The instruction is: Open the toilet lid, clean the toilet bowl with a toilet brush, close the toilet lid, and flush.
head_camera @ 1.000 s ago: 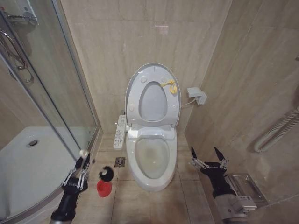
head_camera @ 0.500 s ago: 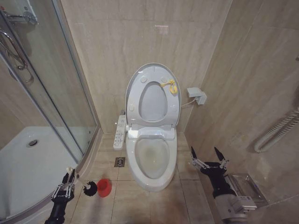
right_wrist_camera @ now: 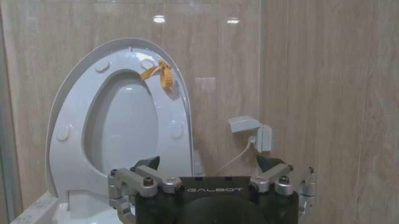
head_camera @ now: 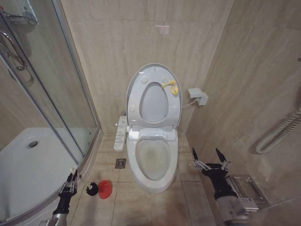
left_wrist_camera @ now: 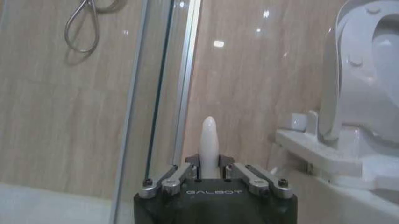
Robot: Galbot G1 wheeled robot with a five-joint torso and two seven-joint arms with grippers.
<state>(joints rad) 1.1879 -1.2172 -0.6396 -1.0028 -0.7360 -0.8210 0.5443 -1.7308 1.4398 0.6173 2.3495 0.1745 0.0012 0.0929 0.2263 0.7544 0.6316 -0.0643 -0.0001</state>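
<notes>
- The left gripper [head_camera: 71, 181] hangs low beside the shower's glass wall [head_camera: 47, 94], pinching the white handle of the toilet brush [head_camera: 90, 189].
- The brush's dark head lies just beside the red cup [head_camera: 105, 189] on the floor.
- The toilet lid [head_camera: 154, 96] stands raised (seat too) above the stained toilet bowl [head_camera: 153, 160].
- The right gripper [head_camera: 210, 158], fingers spread, hovers right of the bowl.
</notes>
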